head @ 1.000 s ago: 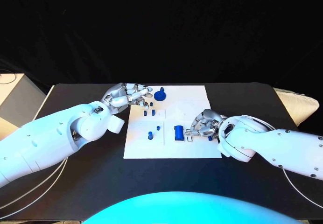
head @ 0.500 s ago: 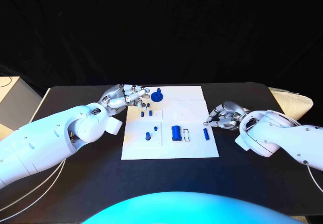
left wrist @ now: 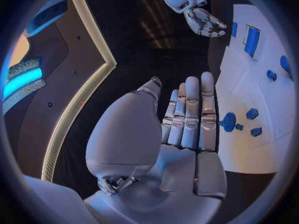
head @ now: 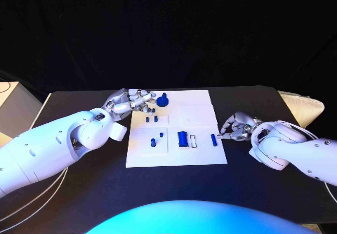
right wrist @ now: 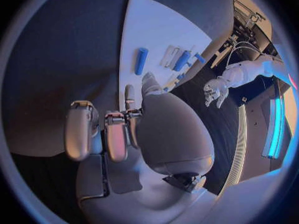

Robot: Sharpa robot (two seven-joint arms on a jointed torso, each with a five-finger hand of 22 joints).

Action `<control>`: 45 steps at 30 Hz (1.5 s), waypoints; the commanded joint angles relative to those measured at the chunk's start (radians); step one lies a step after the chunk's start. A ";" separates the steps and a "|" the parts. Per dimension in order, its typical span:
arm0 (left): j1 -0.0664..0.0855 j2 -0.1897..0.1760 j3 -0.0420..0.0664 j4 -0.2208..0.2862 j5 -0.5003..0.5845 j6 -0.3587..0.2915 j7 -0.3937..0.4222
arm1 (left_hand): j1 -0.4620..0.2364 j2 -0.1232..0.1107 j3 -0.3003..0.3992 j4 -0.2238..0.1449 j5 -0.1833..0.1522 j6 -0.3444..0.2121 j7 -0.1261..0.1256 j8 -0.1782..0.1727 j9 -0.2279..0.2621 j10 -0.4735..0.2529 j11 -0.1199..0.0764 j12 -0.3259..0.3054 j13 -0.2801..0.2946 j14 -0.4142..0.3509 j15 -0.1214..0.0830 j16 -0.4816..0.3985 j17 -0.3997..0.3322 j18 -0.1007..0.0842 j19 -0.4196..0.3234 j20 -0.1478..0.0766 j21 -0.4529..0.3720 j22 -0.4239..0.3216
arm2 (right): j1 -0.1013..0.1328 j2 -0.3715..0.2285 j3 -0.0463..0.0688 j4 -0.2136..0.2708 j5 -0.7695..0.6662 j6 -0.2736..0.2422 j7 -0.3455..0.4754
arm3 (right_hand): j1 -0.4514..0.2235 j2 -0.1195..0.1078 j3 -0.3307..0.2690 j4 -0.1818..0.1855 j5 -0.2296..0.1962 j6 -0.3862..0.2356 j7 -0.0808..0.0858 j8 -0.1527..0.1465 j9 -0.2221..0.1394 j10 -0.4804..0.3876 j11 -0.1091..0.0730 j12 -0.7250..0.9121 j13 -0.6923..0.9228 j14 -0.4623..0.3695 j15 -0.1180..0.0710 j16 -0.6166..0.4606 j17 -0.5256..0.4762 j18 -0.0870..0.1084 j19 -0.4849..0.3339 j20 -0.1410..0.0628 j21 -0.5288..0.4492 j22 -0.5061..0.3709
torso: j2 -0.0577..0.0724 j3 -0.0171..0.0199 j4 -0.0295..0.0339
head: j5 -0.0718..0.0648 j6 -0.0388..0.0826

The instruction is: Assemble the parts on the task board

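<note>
Hovering at task board [head: 200, 155] edges, left hand [head: 130, 101] fingers straight together, right hand [head: 236, 127] curled, empty

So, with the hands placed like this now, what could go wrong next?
The left hand hovers over the task board corner, close to the round blue part; a careless move could knock it. The right hand, holding nothing, hovers beside the board's edge near the slim blue part and might nudge the board.

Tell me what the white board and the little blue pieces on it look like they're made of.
The task board looks like matte white plastic or coated sheet: flat, thin, without glare. The blue parts look like moulded or printed plastic: solid colour and a dull sheen. Neither is certain from looks alone.
</note>
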 commanded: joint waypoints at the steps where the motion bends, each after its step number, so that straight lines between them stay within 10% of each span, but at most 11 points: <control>1: -0.001 0.001 0.000 0.002 0.000 0.017 0.006 | 0.007 0.004 -0.005 -0.002 0.003 0.006 0.001 0.003 -0.001 -0.006 0.000 0.006 0.001 -0.007 0.000 0.003 0.000 0.008 -0.009 -0.001 0.004 0.002 | -0.006 0.008 0.000 -0.002 -0.091 -0.001 -0.071 | -0.012 -0.013 0.009 0.001 0.023 0.004 0.001 -0.011 -0.007 0.033 0.002 -0.005 0.163 0.092 0.003 0.001 0.207 -0.007 0.031 0.010 -0.005 0.202 | 0.002 0.0002 0.0020 | -0.001 0.000; 23: -0.008 -0.003 0.001 -0.001 0.000 0.018 0.003 | 0.008 0.006 -0.006 -0.002 0.003 0.006 0.001 0.003 -0.002 -0.007 0.000 0.007 0.002 -0.009 0.000 0.002 -0.001 0.009 -0.010 0.000 0.003 0.002 | -0.034 0.048 0.000 0.002 -0.054 -0.010 -0.077 | -0.078 -0.033 0.033 0.002 0.061 0.026 -0.003 -0.014 -0.020 0.034 0.000 -0.005 0.165 0.092 0.003 0.000 0.206 -0.006 0.029 0.011 -0.009 0.201 | 0.000 -0.0014 -0.0006 | 0.011 0.000; 45: -0.008 -0.009 0.001 0.004 0.000 0.016 0.001 | 0.008 0.006 -0.006 -0.002 0.003 0.006 0.001 0.003 -0.002 -0.007 0.001 0.007 0.002 -0.010 0.000 0.001 -0.001 0.009 -0.011 0.000 0.003 0.002 | -0.054 0.087 0.000 -0.033 -0.120 0.040 -0.088 | 0.027 -0.041 0.101 -0.015 0.045 0.035 -0.012 -0.003 -0.024 0.026 -0.008 -0.019 0.158 0.090 -0.005 -0.005 0.197 -0.003 0.024 0.004 -0.026 0.197 | 0.001 -0.0006 0.0001 | 0.019 0.000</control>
